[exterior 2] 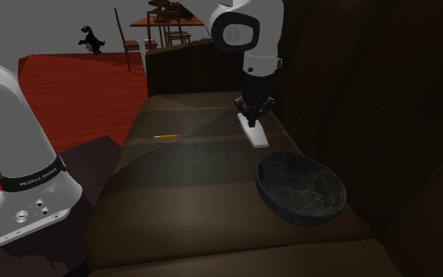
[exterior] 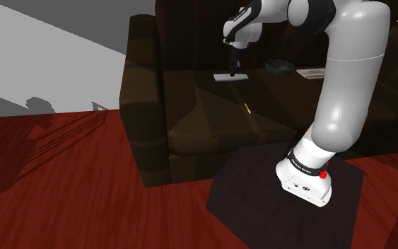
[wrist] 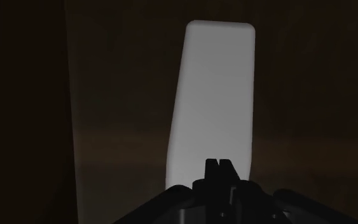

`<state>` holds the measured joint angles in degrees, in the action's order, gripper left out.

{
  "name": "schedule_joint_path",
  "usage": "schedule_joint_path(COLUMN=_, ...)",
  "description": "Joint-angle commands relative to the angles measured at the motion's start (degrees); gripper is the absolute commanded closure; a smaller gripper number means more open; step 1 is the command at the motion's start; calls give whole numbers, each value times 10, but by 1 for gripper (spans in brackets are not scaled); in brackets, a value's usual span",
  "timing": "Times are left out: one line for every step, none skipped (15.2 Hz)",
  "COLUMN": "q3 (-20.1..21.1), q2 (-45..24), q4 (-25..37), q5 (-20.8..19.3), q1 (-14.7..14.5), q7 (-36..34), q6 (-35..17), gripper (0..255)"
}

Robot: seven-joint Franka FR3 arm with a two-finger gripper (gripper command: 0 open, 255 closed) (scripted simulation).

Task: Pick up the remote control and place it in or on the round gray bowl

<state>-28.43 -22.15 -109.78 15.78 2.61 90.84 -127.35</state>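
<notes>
On the sofa seat [exterior 2: 180,185], near the dark bowl [exterior 2: 300,189], the white remote [exterior 2: 256,135] lies beneath the gripper [exterior 2: 251,117], whose fingers meet on nothing (descending thus would likely shove it aside)

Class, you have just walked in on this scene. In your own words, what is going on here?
A white robot arm reaches over a dark sofa. Its black hand is down at one end of a white remote, which lies flat on the seat. The fingers are together, so the remote is not held. A dark bowl sits on the same seat, apart from the remote, and the remote is not yet in it.
</notes>
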Motion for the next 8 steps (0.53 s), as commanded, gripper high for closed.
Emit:
schedule_joint_path(q3=-1, q2=-25, q4=0, q5=1, q1=2, q7=-2, q6=-31, gripper=255)
schedule_joint_path(q3=-1, q2=-27, q4=2, q5=2, q1=4, q7=-1, q6=-30, gripper=255)
schedule_joint_path(q3=-3, q2=-19, q4=-8, q5=-1, q1=4, q7=1, q6=-33, gripper=255)
schedule_joint_path(q3=0, q2=1, q4=-7, q5=-2, q1=-1, q7=3, q6=-21, gripper=255)
schedule_joint_path(q3=0, q2=1, q4=-7, q5=-2, q1=-1, q7=3, q6=-21, gripper=0)
schedule_joint_path(q3=-8, q2=11, q4=-8, q5=-8, q1=0, q7=-2, q6=-15, gripper=0)
schedule_joint_path(q3=-14, q2=19, q4=-9, q5=-14, q1=1, q7=-7, q6=-9, gripper=0)
schedule_joint_path(q3=-13, q2=15, q4=-11, q5=-11, q1=2, q7=-4, q6=-15, gripper=0)
